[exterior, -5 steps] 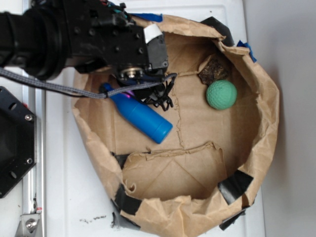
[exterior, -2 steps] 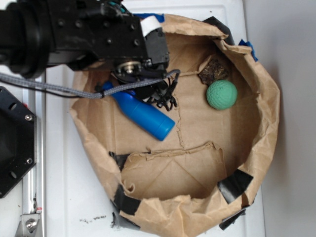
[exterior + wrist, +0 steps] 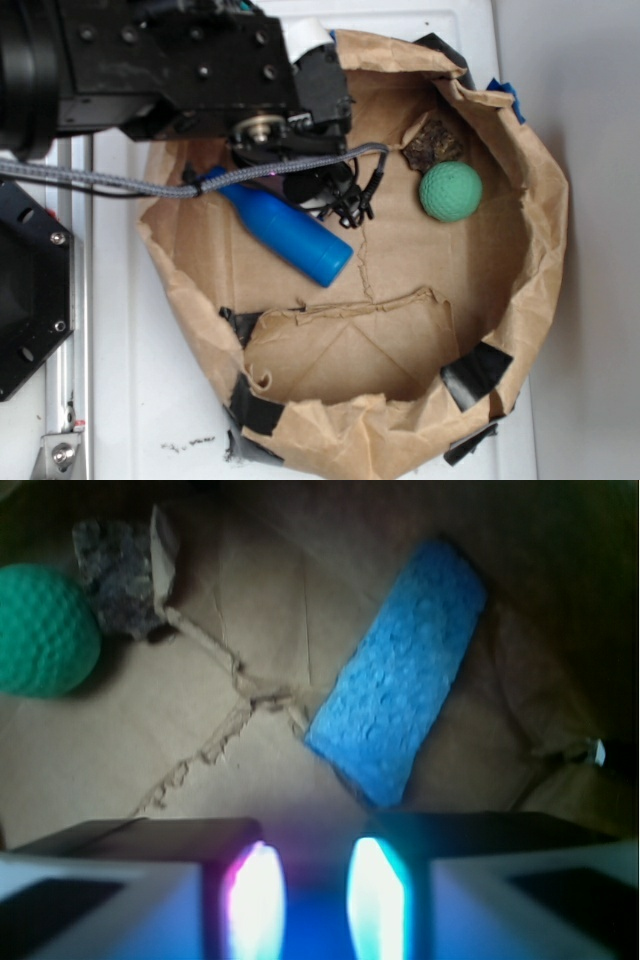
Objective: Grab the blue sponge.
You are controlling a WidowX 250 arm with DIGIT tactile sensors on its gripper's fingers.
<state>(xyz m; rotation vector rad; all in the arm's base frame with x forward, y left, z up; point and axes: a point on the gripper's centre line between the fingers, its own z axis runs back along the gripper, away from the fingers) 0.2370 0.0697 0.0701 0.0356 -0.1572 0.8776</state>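
Lying flat on brown paper, blue sponge [image 3: 400,685], just beyond parted jaws

There's the blue sponge [image 3: 400,685] in the wrist view: a flat, pale sky-blue rectangular block with a speckled, porous foam face. It lies flat on creased brown paper, set on a diagonal, its upper end toward the top right and its lower corner pointing down toward the middle of the frame. Its long edges look straight and its corners slightly rounded. It sits alone, touching nothing but the paper. In the exterior view it cannot be seen.
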